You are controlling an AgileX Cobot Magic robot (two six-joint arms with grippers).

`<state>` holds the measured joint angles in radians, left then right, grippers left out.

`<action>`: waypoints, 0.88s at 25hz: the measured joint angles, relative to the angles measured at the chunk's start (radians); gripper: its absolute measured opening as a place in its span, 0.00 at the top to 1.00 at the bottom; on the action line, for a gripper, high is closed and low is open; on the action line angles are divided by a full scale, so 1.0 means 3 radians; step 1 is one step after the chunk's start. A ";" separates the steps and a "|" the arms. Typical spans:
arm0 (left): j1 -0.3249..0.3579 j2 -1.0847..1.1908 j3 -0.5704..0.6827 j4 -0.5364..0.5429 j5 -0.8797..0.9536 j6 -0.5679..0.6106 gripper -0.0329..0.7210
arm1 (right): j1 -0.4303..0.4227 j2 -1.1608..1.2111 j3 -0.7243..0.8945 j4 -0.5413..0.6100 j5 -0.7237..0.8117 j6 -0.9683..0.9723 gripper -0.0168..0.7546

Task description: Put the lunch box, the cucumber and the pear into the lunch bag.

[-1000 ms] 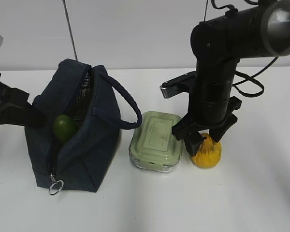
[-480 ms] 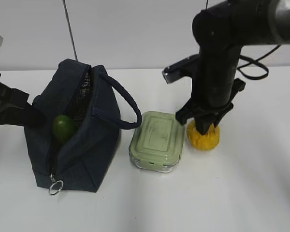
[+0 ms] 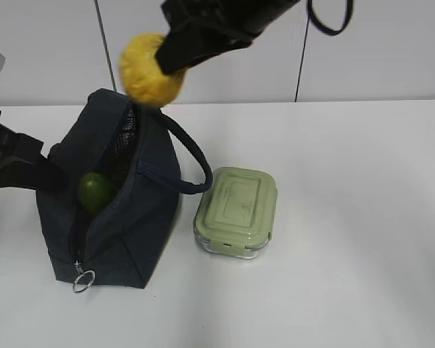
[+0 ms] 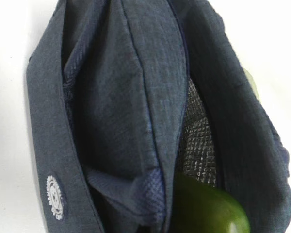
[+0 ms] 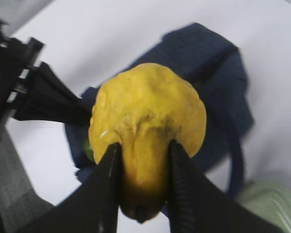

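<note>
The dark navy lunch bag (image 3: 130,217) stands open at the left, silvery lining showing. The green cucumber (image 3: 94,192) sticks out of its opening; it also shows in the left wrist view (image 4: 208,211) beside the bag's fabric (image 4: 111,97). My right gripper (image 3: 170,59) is shut on the yellow pear (image 3: 151,69) and holds it in the air above the bag's back end. In the right wrist view the pear (image 5: 148,116) sits between my fingers (image 5: 111,174). My left gripper (image 3: 49,174) grips the bag's left side. The lunch box (image 3: 235,210), green lid on, stands right of the bag.
The bag's loop handle (image 3: 192,156) arches toward the lunch box. A metal ring pull (image 3: 83,281) hangs at the bag's front corner. The white table (image 3: 362,217) extends to the right. A pale wall with dark vertical seams stands behind.
My right gripper has lifted the pear from the table beside the lunch box and carried it up and left to above the bag. The left arm, the bag and the lunch box have not moved.
</note>
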<state>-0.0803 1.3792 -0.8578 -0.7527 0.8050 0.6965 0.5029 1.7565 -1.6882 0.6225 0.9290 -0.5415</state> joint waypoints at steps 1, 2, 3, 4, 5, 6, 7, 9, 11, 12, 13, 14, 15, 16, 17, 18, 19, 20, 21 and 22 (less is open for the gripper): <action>0.0000 0.0000 0.0000 0.0000 0.0000 0.0000 0.98 | 0.0021 0.0046 0.0000 0.0172 -0.0016 -0.0213 0.74; 0.0000 0.0000 0.0000 0.0000 0.0000 0.0000 0.98 | 0.0053 0.0109 0.0000 0.0332 -0.0019 -0.0346 0.74; 0.0000 0.0000 0.0000 0.0000 0.0000 0.0000 0.98 | 0.0076 0.0174 0.0000 0.0464 -0.0028 -0.0477 0.74; 0.0000 0.0000 0.0000 0.0000 0.0000 0.0000 0.98 | 0.0099 0.0230 0.0000 0.0554 -0.0035 -0.0570 0.74; 0.0000 0.0000 0.0000 0.0000 0.0000 0.0000 0.98 | 0.0124 0.0298 0.0000 0.0632 -0.0058 -0.0659 0.74; 0.0000 0.0000 0.0000 0.0000 0.0000 0.0000 0.98 | 0.0147 0.0369 0.0000 0.0661 -0.0077 -0.0699 0.74; 0.0000 0.0000 0.0000 0.0000 0.0000 0.0000 0.98 | 0.0161 0.0441 0.0000 0.0661 -0.0086 -0.0721 0.74; 0.0000 0.0000 0.0000 0.0000 0.0000 0.0000 0.98 | 0.0166 0.0567 0.0000 0.0605 -0.0091 -0.0744 0.74; 0.0000 0.0000 0.0000 0.0000 0.0004 0.0000 0.98 | 0.0166 0.0675 0.0000 0.0491 -0.0091 -0.0748 0.74; 0.0000 0.0000 0.0000 0.0000 0.0006 0.0000 0.98 | 0.0166 0.0720 0.0000 0.0425 -0.0099 -0.0734 0.74; 0.0000 0.0000 0.0000 0.0000 0.0010 0.0000 0.98 | 0.0166 0.0748 0.0000 0.0347 -0.0099 -0.0708 0.74; 0.0000 0.0000 0.0000 0.0000 0.0014 0.0000 0.98 | 0.0166 0.0773 0.0000 0.0271 -0.0099 -0.0673 0.74; 0.0000 0.0000 0.0000 0.0000 0.0016 0.0000 0.98 | 0.0166 0.0790 0.0000 0.0220 -0.0099 -0.0629 0.74; 0.0000 0.0000 0.0000 0.0000 0.0016 0.0000 0.98 | 0.0166 0.0798 0.0000 0.0179 -0.0099 -0.0602 0.74; 0.0000 0.0000 0.0000 0.0000 0.0020 0.0000 0.98 | 0.0166 0.0811 0.0000 0.0146 -0.0099 -0.0585 0.74; 0.0000 0.0000 0.0000 0.0000 0.0020 0.0000 0.98 | 0.0166 0.0811 0.0000 0.0115 -0.0099 -0.0571 0.71; 0.0000 0.0000 0.0000 0.0000 0.0020 0.0000 0.98 | 0.0166 0.0811 0.0000 0.0107 -0.0093 -0.0563 0.68; 0.0000 0.0000 0.0000 0.0000 0.0020 0.0000 0.98 | 0.0166 0.0811 -0.0015 0.0107 -0.0087 -0.0556 0.63; 0.0000 0.0000 0.0000 0.0000 0.0020 0.0000 0.98 | 0.0166 0.0811 -0.0038 0.0099 -0.0086 -0.0541 0.56; 0.0000 0.0000 0.0000 0.0000 0.0024 0.0000 0.98 | 0.0166 0.0811 -0.0077 0.0099 -0.0072 -0.0532 0.48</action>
<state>-0.0803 1.3792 -0.8578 -0.7527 0.8121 0.6965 0.5526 1.9999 -1.7112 0.6522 0.9074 -0.7012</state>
